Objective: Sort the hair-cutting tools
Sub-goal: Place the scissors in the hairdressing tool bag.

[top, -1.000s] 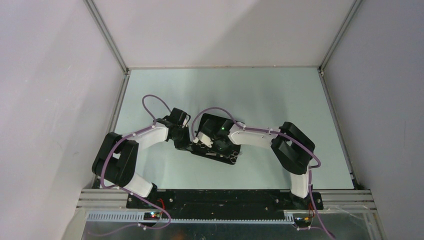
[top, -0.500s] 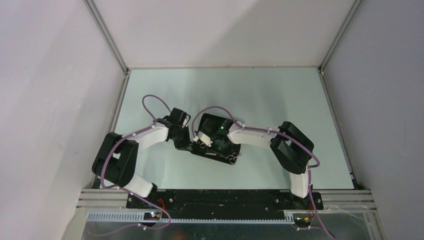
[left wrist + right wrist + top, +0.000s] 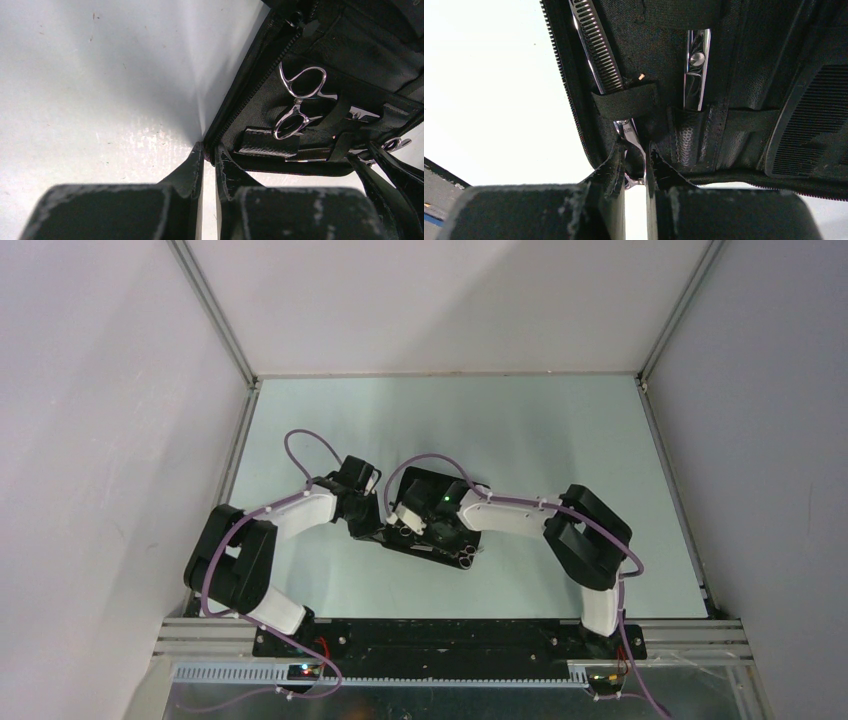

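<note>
An open black fabric case [image 3: 428,482] lies mid-table. My left gripper [image 3: 209,152] is shut on the case's [image 3: 360,55] zippered edge at its near corner; in the top view the left gripper [image 3: 374,528] sits at the case's left side. Silver scissors [image 3: 299,102] with ring handles are strapped inside, and a second pair's rings [image 3: 395,145] show at the right. My right gripper [image 3: 635,150] is shut on the handle end of toothed silver scissors [image 3: 596,47], which lie under an elastic strap [image 3: 624,99]. A second scissor blade [image 3: 696,65] and a black comb [image 3: 809,120] sit in pockets. The other comb is hidden.
Both arms meet over the case [image 3: 744,50] in the middle of the pale table [image 3: 560,440]. White walls with metal frame posts [image 3: 215,315] enclose the table at the left, back and right. The arm bases stand on a black rail [image 3: 450,635] at the near edge.
The right arm's elbow has shifted very slightly toward the near edge. Both grippers stay where they were on the case.
</note>
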Action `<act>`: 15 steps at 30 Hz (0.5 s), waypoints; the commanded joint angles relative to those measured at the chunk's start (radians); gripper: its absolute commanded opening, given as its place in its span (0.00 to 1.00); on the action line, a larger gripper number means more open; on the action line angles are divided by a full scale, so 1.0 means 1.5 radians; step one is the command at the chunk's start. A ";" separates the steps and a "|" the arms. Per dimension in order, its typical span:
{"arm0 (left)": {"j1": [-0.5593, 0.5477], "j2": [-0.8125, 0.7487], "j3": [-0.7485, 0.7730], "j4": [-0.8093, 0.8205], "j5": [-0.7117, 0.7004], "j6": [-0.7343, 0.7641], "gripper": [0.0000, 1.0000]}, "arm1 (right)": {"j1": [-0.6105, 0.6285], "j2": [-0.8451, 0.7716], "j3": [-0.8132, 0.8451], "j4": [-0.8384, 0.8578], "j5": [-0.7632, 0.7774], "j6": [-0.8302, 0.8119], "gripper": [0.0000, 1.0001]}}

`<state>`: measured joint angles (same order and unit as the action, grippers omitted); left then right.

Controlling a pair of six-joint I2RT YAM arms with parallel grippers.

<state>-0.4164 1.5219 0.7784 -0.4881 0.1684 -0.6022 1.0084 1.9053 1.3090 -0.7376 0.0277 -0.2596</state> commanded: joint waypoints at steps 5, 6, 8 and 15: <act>-0.003 0.006 -0.015 -0.019 -0.004 0.001 0.00 | 0.004 0.001 -0.057 0.009 0.010 0.026 0.00; -0.003 0.005 -0.014 -0.021 -0.004 0.002 0.00 | 0.004 -0.001 -0.060 0.008 0.012 0.028 0.00; -0.003 0.005 -0.014 -0.023 -0.006 0.002 0.00 | 0.002 -0.006 -0.067 0.007 0.017 0.032 0.00; -0.003 0.002 -0.015 -0.025 -0.009 0.003 0.00 | -0.003 -0.006 -0.071 0.015 0.015 0.051 0.00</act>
<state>-0.4164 1.5219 0.7784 -0.4881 0.1684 -0.6022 1.0084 1.8641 1.2503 -0.6926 0.0452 -0.2306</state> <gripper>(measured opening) 0.109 0.139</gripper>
